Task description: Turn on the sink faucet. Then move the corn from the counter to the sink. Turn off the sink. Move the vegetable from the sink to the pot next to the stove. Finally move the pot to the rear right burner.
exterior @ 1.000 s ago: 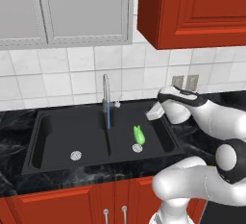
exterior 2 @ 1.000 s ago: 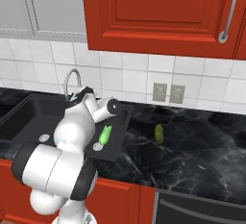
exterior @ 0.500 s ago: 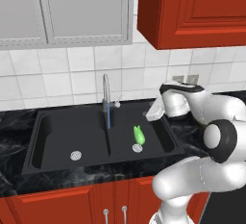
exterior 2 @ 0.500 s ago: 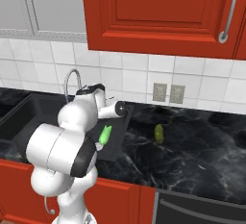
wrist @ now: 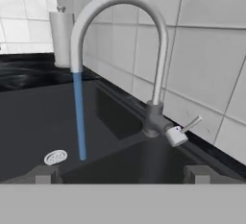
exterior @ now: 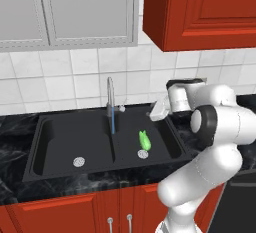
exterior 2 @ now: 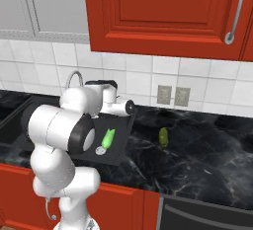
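Across the left and centre of the left base view a black double sink [exterior: 60, 142] is set into the dark marbled counter [exterior: 15, 127], with a round drain [exterior: 79, 162] in its left basin. Behind the divider between the basins stands the curved metal faucet [exterior: 110, 97], and a thin blue stream of water [exterior: 113, 123] falls from its spout into the sink. Right of the stream, in the right basin, a green vegetable [exterior: 144, 139] lies tilted, its lower end just beside that basin's drain [exterior: 143, 154]; it may be the corn still in its husk, though it is too small to tell for certain. Above the right rim of the sink hovers the gripper [exterior: 156, 111], pointed toward the faucet, clear of it and holding nothing; its jaws stand spread wide. From the hand view the faucet arches across the picture, its small lever [wrist: 185, 129] sticking out at the base to the right, and the two fingertips [wrist: 45, 174] show well apart at the bottom with bare space between them. Further right, in the right base view, a small yellow-green object [exterior 2: 163, 137] lies alone on the counter beyond the sink's edge, below the two wall outlets [exterior 2: 173, 95] on the white tiles.
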{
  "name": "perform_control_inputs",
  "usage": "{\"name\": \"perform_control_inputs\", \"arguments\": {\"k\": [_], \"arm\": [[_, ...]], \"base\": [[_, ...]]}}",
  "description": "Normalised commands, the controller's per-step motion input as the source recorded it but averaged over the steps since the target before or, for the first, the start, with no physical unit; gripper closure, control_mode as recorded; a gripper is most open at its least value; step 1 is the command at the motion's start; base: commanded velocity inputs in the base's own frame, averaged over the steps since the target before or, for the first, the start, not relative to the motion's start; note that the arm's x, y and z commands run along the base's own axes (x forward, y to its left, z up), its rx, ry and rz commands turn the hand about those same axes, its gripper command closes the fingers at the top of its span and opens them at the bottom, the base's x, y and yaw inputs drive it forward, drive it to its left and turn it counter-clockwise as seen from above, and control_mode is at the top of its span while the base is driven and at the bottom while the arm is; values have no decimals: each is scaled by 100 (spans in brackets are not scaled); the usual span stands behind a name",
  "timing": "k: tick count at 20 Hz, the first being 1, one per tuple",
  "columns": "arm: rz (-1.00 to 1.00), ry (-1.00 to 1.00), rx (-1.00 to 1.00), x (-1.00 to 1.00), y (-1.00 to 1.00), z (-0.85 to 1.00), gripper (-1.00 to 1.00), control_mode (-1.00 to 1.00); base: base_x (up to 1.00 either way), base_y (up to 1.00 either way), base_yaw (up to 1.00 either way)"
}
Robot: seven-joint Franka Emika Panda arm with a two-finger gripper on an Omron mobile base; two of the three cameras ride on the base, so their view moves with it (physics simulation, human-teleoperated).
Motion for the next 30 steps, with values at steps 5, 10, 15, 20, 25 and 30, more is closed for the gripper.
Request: {"name": "perform_control_inputs", "arguments": {"k": [5, 10, 15, 20, 25, 30], "arm": [[4, -1, 2, 18, 8, 0, -100, -100], [3, -11, 0, 22, 34, 0, -100, -100], [1, -3, 0, 17, 23, -4, -100, -100], [0, -1, 0, 32, 14, -15, -100, -100], [2, 0, 0, 34, 1, -11, -100, -100], [5, 0, 0, 34, 0, -4, -100, -100]], "base": [[0, 0, 0], [0, 0, 0], [0, 0, 0], [0, 0, 0], [0, 0, 0], [0, 0, 0]]}}
